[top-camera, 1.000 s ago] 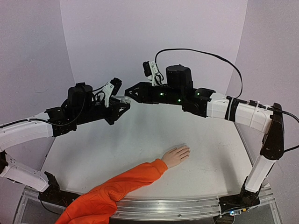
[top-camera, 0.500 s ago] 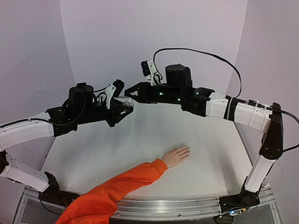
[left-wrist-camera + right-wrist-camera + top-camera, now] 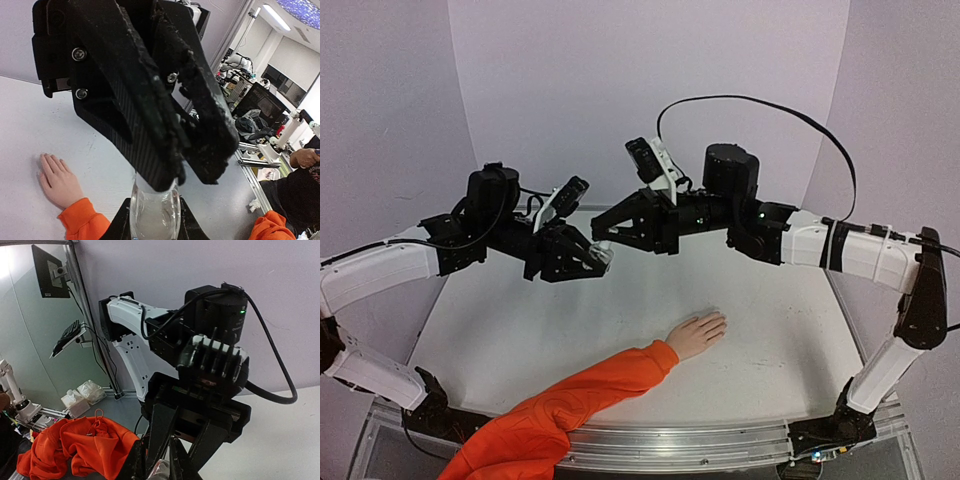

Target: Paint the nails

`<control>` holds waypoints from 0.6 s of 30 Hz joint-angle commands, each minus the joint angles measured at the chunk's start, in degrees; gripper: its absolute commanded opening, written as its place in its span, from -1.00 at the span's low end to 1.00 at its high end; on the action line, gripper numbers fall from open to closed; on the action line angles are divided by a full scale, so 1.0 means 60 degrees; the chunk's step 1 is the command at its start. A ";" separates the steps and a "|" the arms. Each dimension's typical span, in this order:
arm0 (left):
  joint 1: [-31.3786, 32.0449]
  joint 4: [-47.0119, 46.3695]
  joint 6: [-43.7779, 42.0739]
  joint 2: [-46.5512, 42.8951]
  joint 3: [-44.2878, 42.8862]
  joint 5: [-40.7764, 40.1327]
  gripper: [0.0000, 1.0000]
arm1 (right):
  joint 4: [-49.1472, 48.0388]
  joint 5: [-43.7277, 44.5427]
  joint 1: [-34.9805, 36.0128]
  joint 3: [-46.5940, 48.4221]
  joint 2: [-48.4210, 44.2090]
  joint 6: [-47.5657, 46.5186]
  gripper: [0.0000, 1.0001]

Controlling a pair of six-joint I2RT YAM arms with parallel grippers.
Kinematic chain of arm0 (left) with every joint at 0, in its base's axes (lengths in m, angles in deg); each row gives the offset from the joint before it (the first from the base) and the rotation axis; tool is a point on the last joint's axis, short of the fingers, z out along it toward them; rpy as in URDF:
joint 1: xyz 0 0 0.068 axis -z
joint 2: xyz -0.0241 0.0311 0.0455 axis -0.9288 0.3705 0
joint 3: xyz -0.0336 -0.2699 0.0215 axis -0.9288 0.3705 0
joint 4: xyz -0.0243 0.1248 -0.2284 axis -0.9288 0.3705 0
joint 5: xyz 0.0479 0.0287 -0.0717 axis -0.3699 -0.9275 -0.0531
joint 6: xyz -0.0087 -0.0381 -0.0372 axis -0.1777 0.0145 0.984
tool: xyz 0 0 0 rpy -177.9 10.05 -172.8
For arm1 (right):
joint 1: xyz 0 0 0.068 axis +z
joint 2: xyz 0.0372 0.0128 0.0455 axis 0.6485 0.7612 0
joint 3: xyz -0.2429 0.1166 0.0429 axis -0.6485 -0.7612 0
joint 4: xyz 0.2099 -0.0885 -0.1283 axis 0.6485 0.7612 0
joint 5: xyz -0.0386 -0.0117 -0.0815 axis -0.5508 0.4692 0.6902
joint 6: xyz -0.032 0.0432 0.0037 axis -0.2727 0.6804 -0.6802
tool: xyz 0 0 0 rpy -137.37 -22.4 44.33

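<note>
While both arms hang above the far half of the table (image 3: 790, 310), the left gripper (image 3: 592, 260) is pinched on the body of a small bottle (image 3: 155, 216), lifting it clear of the surface, probably as an anchor. Meeting it from the right, the right gripper (image 3: 607, 243) has its fingers still open near the bottle's top, apparently to twist out the brush; the cap itself is hidden. Right of centre, toward the near edge, the mannequin hand (image 3: 697, 333) lies palm down at the end of its orange sleeve (image 3: 570, 400), its nails (image 3: 720, 322) upward and reachable.
</note>
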 commanded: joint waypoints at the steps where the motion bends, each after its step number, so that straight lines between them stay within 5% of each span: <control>1: -0.0242 -0.0974 0.0157 -0.0496 -0.0848 0.0464 -1.00 | -0.0191 -0.1309 0.0131 -0.0413 -0.0355 -0.0424 -1.00; 4: -0.0235 -0.0977 0.0014 -0.0563 -0.0751 -0.0468 -1.00 | -0.0200 -0.0637 0.0131 -0.0478 -0.0496 -0.0316 -0.90; 11: -0.0079 -0.0873 -0.1190 -0.1216 0.0285 -0.5235 -1.00 | 0.1281 0.4205 0.0081 -0.0068 -0.1024 0.0642 0.51; 15: 0.0166 -0.0670 -0.2018 -0.1450 0.0629 -0.6800 -1.00 | 0.2649 0.5351 0.0025 0.0556 -0.0972 0.1213 0.80; 18: 0.0220 -0.0571 -0.2410 -0.1532 0.0717 -0.7072 -1.00 | 0.3445 0.5406 0.0027 0.1132 -0.0693 0.1491 0.83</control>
